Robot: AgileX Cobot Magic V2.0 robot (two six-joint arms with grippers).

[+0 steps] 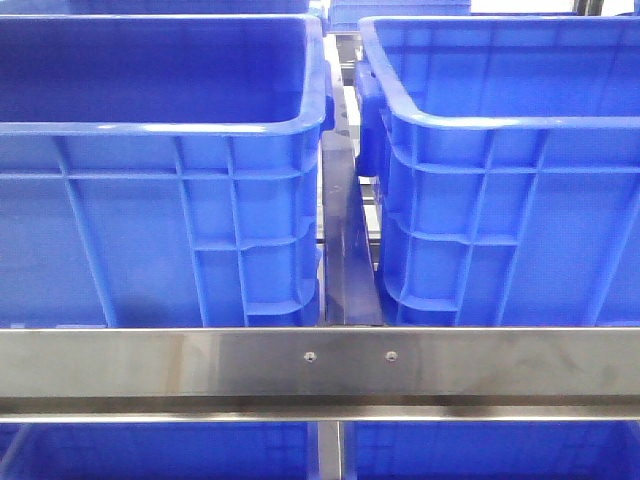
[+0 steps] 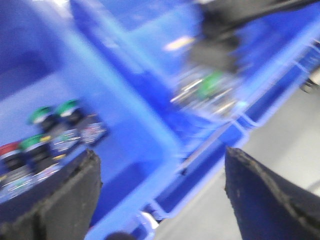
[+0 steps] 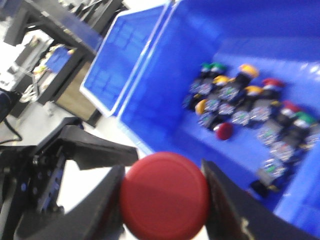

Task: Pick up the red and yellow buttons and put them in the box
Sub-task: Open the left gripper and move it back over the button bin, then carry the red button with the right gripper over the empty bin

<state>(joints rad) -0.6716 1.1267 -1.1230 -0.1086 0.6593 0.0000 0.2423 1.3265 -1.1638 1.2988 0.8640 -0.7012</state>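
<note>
My right pincer (image 3: 165, 200) is clamped on a red button (image 3: 164, 196); its big round cap fills the space between my two fingers (image 3: 227, 200), touching both. So the red one is picked, as far as I can judge, but it is not in a box yet: it hangs in my grip above a blue crate (image 3: 150, 100) whose floor lies beyond my fingertips.

On that floor, well past the button I hold, sits a heap of buttons (image 3: 245, 110) with green, yellow and red caps, and a loose red cap (image 3: 223, 131) lies on the near edge of the heap. Several yellow-topped ones (image 3: 248, 70) are among them, so the yellow piece looks to be waiting there. Whether this crate is the source or the goal I cannot tell.

My left pincer (image 2: 160, 195) stands wide with nothing between its pads (image 2: 60, 200). The view is blurred. Off to one side of it, inside a blue bin (image 2: 125, 125), I make out green-capped and red-capped buttons (image 2: 50, 135); ahead, another smeared cluster with a green cap (image 2: 210, 85) lies in a neighbouring bin.

In the front view neither arm shows, only two tall blue crates (image 1: 160, 230) side by side behind a steel rail (image 1: 320, 365), their floors hidden.

By my reckoning the task is under halfway: red in hand, unplaced; yellow not yet taken.
</note>
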